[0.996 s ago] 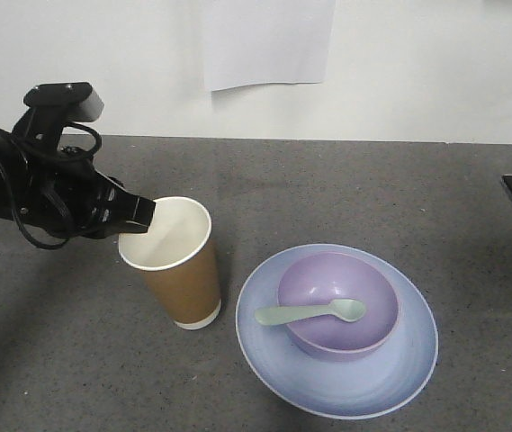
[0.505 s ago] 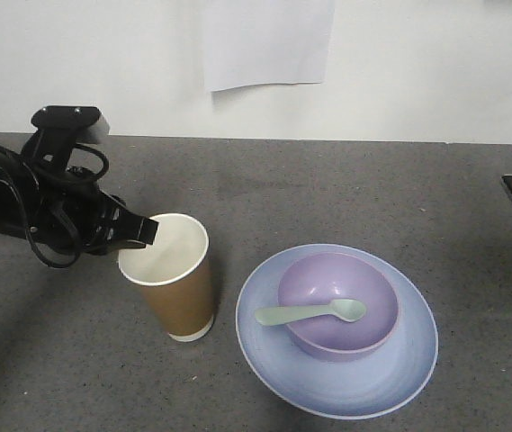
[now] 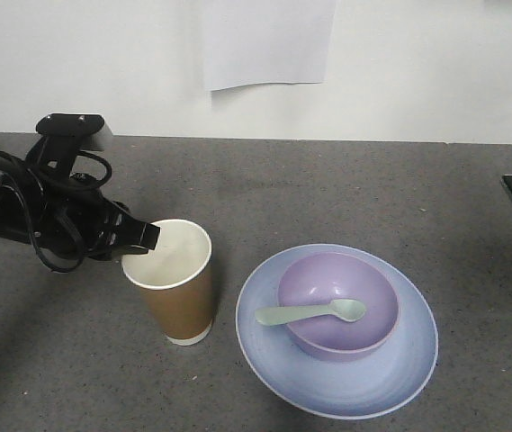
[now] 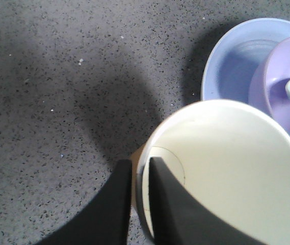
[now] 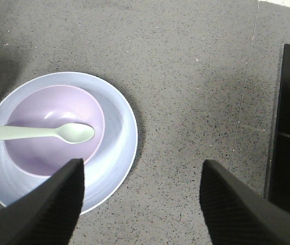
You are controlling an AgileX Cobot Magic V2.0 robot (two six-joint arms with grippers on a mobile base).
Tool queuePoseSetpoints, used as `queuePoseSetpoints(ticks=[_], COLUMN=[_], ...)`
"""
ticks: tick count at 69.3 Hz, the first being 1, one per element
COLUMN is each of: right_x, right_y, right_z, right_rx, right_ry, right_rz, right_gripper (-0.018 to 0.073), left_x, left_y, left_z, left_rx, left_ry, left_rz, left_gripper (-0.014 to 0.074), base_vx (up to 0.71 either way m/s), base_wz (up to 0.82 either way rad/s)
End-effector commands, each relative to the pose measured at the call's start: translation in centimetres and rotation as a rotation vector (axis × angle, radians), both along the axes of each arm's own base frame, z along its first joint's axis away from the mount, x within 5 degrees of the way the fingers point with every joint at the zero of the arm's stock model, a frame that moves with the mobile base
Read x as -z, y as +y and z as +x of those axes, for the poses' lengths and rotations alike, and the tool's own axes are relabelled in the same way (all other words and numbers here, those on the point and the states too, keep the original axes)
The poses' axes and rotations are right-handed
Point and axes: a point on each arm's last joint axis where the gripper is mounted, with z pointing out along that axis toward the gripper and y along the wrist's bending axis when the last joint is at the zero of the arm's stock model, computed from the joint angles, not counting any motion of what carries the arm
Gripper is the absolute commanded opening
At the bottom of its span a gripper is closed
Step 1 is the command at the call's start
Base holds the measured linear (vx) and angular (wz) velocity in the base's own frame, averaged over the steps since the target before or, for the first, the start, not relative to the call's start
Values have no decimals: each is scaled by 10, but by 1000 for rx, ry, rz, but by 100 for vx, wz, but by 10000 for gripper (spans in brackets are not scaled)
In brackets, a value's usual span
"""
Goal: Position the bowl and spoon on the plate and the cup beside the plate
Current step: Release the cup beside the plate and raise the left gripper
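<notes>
Front view: left tool (image 3: 150, 237) pinches the rim of the cup (image 3: 177, 288), standing just beside the plate (image 3: 336, 387), which holds bowl (image 3: 337, 306) and spoon (image 3: 310, 313). Release should go gently, straight upward, avoiding tipping.

Black left arm (image 3: 31, 211), looped black cables, flat tapered gripper (image 3: 150, 236) fingers.

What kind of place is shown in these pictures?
Probably a lab or test bench, not a home kitchen: a bare speckled grey countertop, a plain white wall with one taped sheet of paper, and toy-like plastic tableware.
</notes>
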Motion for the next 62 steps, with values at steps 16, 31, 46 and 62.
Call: queuePoseSetpoints(ticks=[16, 31, 46, 62], right_x=[-13, -13, -13, -13], right_y=[0, 0, 0, 0], right_z=[0, 0, 0, 0], right_rx=[2, 2, 1, 1], right_ry=[-94, -94, -94, -94], right_rz=[17, 17, 19, 19], right_gripper=[465, 465, 465, 465], left_x=[-32, -53, -84, -112], left_y=[1, 7, 24, 53], left_z=[-5, -18, -44, -75], left_rx=[-34, -41, -55, -188], left_ry=[-137, -232, -395, -546], left_rz=[-80, -92, -23, 102], left_gripper=[442, 553, 552, 532], base_vx=[0, 0, 0, 0], base_wz=[0, 0, 0, 0])
